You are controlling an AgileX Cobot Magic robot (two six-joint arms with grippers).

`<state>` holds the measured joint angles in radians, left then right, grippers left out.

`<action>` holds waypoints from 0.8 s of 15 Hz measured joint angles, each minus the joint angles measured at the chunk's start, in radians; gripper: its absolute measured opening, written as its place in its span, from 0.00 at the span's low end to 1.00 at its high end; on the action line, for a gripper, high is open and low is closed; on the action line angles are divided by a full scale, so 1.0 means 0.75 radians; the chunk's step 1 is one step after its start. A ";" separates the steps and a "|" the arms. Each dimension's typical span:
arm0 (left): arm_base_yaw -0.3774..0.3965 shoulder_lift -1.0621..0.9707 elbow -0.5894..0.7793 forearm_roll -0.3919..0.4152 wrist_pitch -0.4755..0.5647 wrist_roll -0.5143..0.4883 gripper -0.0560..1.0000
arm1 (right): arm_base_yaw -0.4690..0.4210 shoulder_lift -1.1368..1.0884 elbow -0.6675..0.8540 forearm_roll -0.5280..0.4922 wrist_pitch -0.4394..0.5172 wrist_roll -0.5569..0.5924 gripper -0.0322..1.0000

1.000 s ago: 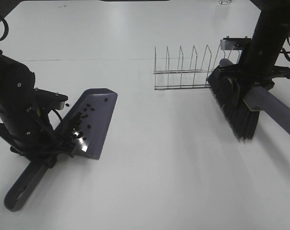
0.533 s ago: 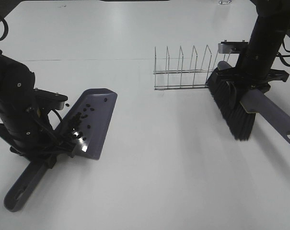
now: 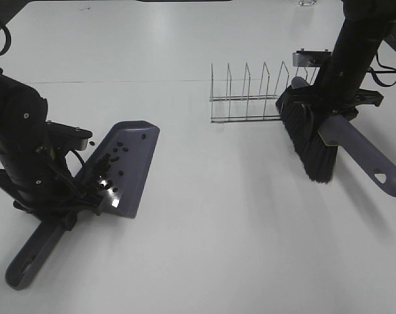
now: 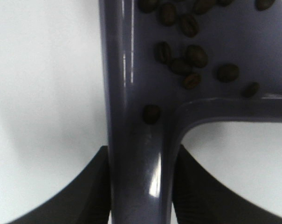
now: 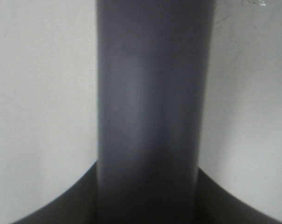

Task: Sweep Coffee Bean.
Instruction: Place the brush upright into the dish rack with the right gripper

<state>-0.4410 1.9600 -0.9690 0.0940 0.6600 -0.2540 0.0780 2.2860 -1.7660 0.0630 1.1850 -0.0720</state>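
Dark oval beans (image 4: 195,55) are lying in the dustpan (image 3: 140,171) at the table's (image 3: 217,229) 9 o'clock. The left hand (image 4: 141,186) is clamping its handle and the right hand (image 5: 147,196) is gripping the brush (image 3: 310,140), with the fingertips running out of view.

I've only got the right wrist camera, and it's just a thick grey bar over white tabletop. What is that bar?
Observer: It's the purple-grey plastic handle of a black-bristled hand brush, clamped in the right gripper.
Operator: Where did the sweepings go?
Observer: Small dark oval coffee beans lie in a purple-grey plastic dustpan on the left of the white table.
Operator: Is anything holding that pan?
Observer: Yes, the left gripper is shut on the dustpan handle.
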 joint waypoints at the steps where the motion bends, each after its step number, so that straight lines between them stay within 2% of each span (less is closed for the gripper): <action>1: 0.000 0.000 0.000 -0.003 0.019 0.000 0.37 | 0.000 0.077 -0.135 0.004 0.044 0.007 0.32; 8: 0.000 0.000 0.000 -0.005 0.029 0.000 0.37 | 0.000 0.300 -0.568 0.024 0.069 0.076 0.32; 12: 0.000 0.000 0.000 -0.005 0.029 0.000 0.37 | 0.000 0.327 -0.616 0.037 0.071 0.104 0.32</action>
<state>-0.4410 1.9600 -0.9690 0.0900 0.6820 -0.2540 0.0780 2.5310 -2.2280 0.0910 1.2380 0.0060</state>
